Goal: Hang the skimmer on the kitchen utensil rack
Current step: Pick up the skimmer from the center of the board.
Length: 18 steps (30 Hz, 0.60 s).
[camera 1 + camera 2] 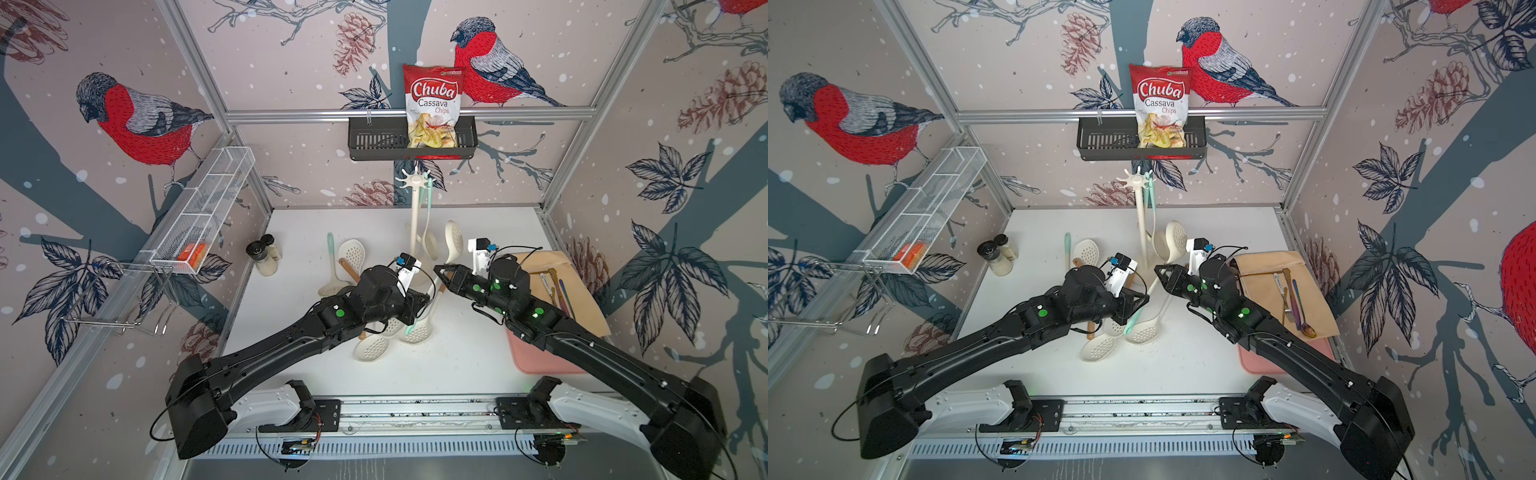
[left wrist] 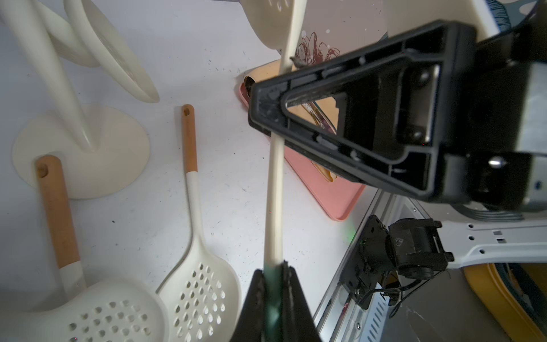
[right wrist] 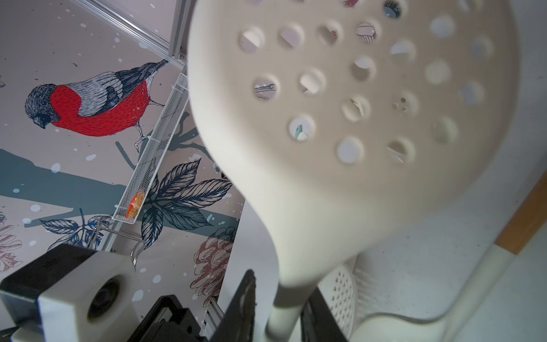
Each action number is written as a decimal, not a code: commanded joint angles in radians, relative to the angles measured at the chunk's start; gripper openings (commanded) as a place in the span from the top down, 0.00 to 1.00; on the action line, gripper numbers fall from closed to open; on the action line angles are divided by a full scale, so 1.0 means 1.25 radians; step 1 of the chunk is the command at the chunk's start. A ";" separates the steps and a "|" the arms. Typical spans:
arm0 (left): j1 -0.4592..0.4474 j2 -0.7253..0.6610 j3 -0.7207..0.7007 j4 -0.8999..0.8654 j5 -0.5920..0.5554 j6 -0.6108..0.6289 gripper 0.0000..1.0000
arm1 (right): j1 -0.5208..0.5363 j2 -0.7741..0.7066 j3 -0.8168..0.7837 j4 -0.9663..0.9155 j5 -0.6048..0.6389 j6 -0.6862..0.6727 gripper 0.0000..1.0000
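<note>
Skimmer (image 3: 355, 118) handle is clamped in left hand (image 2: 273, 271); right hand (image 3: 282, 291) straddles its neck, grip unclear.

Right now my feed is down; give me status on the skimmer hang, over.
Left claw shut on skimmer, teal handle end. Right claw around handle below head, grip unclear. Skimmer aloft, not yet on rack. Two utensils hang there.

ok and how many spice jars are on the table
2: a bigger jar near the table's left edge, and a smaller jar right behind it. Others could be hidden.
</note>
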<state>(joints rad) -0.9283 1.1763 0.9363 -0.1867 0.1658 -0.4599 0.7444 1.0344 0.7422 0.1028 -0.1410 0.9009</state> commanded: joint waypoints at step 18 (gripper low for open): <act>-0.008 -0.061 -0.049 0.111 0.012 -0.034 0.29 | -0.041 -0.061 -0.026 0.110 0.013 0.018 1.00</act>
<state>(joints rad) -0.9375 1.1160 0.8955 -0.1352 0.1585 -0.4625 0.7048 0.9844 0.7170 0.1577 -0.1410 0.9436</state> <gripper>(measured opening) 0.698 0.128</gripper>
